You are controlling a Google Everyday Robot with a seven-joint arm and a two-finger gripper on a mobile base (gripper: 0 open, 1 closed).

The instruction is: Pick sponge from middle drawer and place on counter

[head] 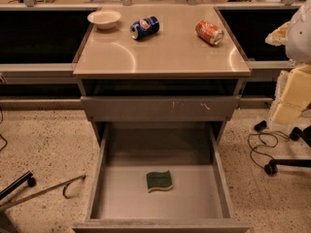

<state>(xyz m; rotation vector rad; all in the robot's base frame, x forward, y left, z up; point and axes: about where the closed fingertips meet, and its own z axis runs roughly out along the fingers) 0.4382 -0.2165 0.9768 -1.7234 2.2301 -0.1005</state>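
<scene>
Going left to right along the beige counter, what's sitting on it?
White bowl, then blue can lying on its side, then red can lying on its side. The claw is in view.

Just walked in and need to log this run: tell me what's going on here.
Nothing is being handled right now. The sponge lies green face up on the bottom of the open middle drawer, untouched. The counter above holds a bowl, a blue can and a red can, both cans lying on their sides. The tool is in view, and the sponge is not yet picked.
</scene>
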